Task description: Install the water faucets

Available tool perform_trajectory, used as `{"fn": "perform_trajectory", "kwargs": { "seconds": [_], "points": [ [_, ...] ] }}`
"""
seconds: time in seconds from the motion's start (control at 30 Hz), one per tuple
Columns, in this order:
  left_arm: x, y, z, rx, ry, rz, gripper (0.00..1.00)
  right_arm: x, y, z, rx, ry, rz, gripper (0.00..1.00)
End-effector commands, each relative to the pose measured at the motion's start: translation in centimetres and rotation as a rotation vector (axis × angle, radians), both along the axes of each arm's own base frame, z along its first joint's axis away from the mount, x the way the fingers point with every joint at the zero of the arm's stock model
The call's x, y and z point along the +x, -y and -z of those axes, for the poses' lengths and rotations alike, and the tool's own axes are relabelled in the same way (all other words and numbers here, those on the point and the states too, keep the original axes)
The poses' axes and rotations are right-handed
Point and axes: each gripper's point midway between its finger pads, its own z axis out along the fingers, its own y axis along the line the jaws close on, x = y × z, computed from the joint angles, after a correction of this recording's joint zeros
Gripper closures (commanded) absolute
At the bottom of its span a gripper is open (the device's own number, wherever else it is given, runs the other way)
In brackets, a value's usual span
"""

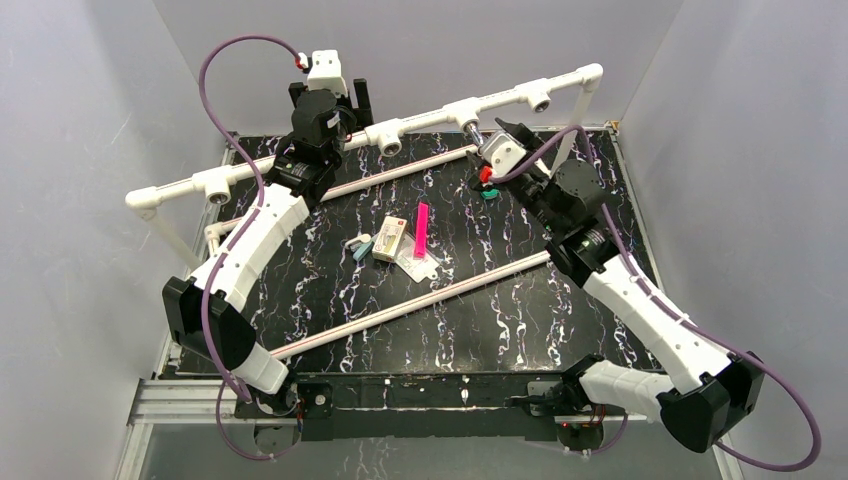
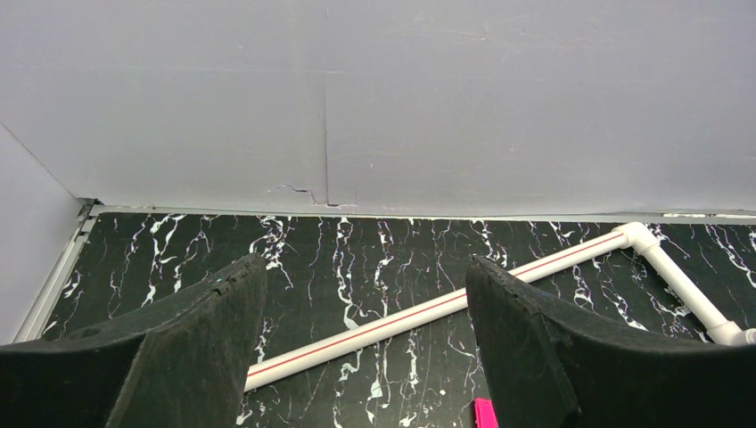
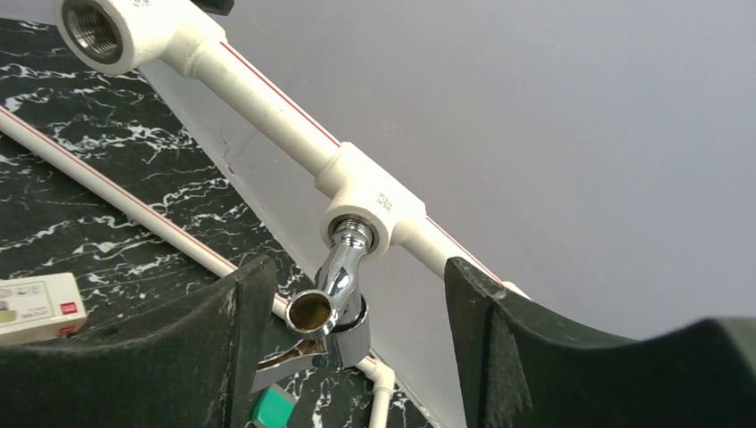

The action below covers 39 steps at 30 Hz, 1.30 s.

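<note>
The landmark here is the raised white pipe that crosses the far part of the worktop. Well in front of this pipe, in the middle of the worktop, lie a small box and a pink strip.

Closer to the pipe, just under it, the right gripper is released. Its jaws stand wide, with the water faucet between them. One finger is touching or almost touching the faucet body, and the other finger is clearly apart from it. Below the faucet there is a small green piece.

The faucet hangs from a tee socket of the pipe, with its neck entering the socket from below.

I judge that the faucet is solid metal, so it is stiff and rather heavy for its size. Its polished skin is probably slippery. The better place to hold it is across the blocky body near the handle, not on the round shiny neck, where the pads can slide when turning.

Further along the pipe, the left gripper is also released and holds nothing.

The thread is hidden inside the socket, so I cannot tell how deep it sits. The handle is mostly covered by the finger. Another socket on the pipe is empty, and I see no second faucet.
</note>
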Motion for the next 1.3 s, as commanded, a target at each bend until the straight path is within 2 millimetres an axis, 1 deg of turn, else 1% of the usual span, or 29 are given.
{"fn": "perform_trajectory", "kwargs": {
  "seconds": [0.0,0.17,0.23,0.37,0.6,0.7,0.8,0.93,0.97,1.13,1.27],
  "points": [
    [-2.4,2.4,7.5,0.107,-0.233,0.118,0.21,0.9,0.6,-1.8,-0.005,0.111,0.053,0.25],
    [-2.3,2.4,7.5,0.11,-0.235,0.119,0.21,1.7,0.3,-1.0,-0.032,0.117,0.068,0.28],
    [-2.2,2.4,7.5,0.11,-0.234,0.119,0.21,2.2,0.6,-0.7,-0.041,0.113,0.097,0.28],
    [-2.1,2.4,7.6,0.115,-0.238,0.118,0.21,2.8,0.2,-0.1,-0.057,0.113,0.104,0.3],
    [-1.9,2.5,7.6,0.119,-0.238,0.118,0.21,3.5,0.2,0.0,-0.059,0.127,0.138,0.42],
    [-1.9,2.6,7.8,0.12,-0.243,0.121,0.21,3.6,0.1,0.0,-0.055,0.129,0.137,0.49],
    [-1.9,2.6,7.9,0.122,-0.245,0.122,0.21,3.8,-0.1,0.2,-0.051,0.119,0.135,0.59],
    [-1.8,2.7,7.8,0.122,-0.243,0.122,0.21,3.9,-0.3,0.2,-0.016,0.093,0.134,0.93],
    [-1.8,2.7,7.9,0.122,-0.244,0.122,0.21,3.9,-0.3,0.3,-0.005,0.081,0.13,0.99],
    [-1.8,2.7,7.9,0.122,-0.245,0.124,0.21,3.3,-0.8,0.7,0.095,0.016,0.102,0.99],
    [-1.8,2.8,7.9,0.119,-0.245,0.127,0.21,2.9,-0.4,0.2,0.247,-0.051,0.106,0.99]
  ]
}}
